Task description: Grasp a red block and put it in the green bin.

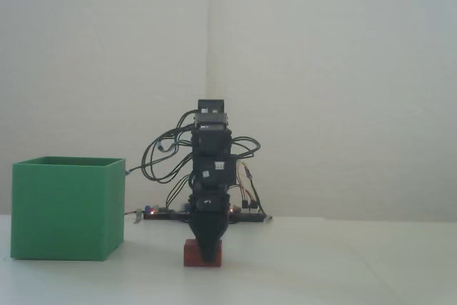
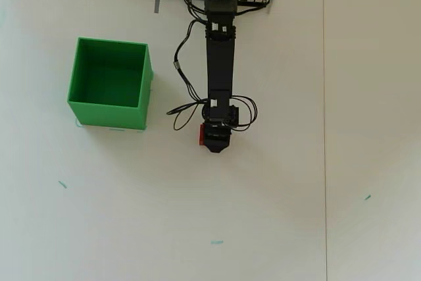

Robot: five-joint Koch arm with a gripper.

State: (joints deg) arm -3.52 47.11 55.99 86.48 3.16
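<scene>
Gripper point(image 1: 208, 258) points straight down, tip at table level, directly over red block point(image 1: 189, 253). Jaws lie one behind other in fixed view, hidden under wrist in overhead view: open or closed cannot be told. Block sits on table point(image 2: 276, 195), almost fully covered from above; only left edge point(image 2: 200, 135) shows. Green bin point(image 2: 140, 99) stands well apart, to left in both views, open side up, empty.
</scene>
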